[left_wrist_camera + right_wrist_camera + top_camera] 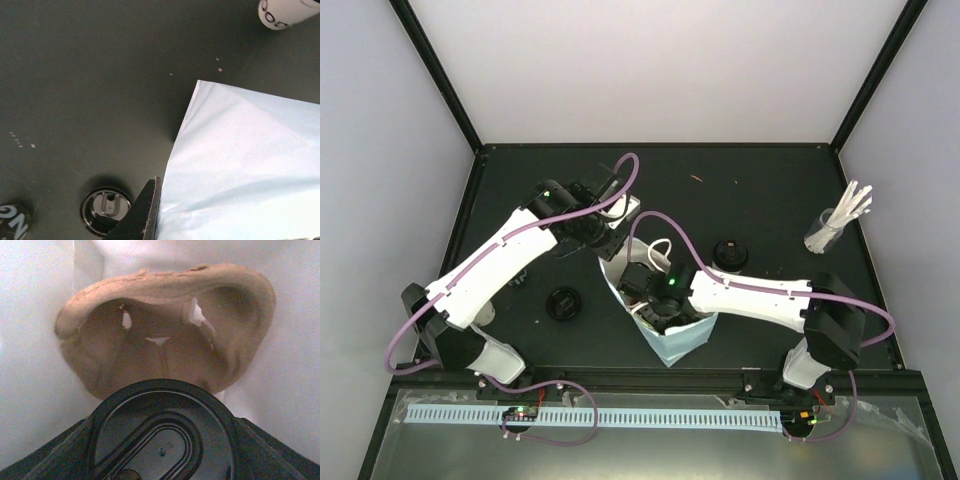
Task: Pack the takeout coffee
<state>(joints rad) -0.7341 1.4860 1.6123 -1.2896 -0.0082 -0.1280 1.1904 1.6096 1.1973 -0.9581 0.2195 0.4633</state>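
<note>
Cup-loading step: right pincer (pixel 162 455) clamps lidded cup (pixel 160 412) inside bag (pixel 250 160), over carrier (pixel 165 355) pocket; left pincer (pixel 154 202) closed, pinching bag rim. Next I lower cup straight, then release.

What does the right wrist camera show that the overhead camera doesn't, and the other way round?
Only the right wrist view: the brown carrier deep in the bag, with one empty hole facing the camera. Close up, it also shows a black lid gripped by the right gripper.
Only the overhead view: both whole arms, the left gripper pinching the bag's rim, two more lids out on the table, and a glass of sticks.
Both: the light-blue bag, seen from outside overhead and from inside at the wrist.
</note>
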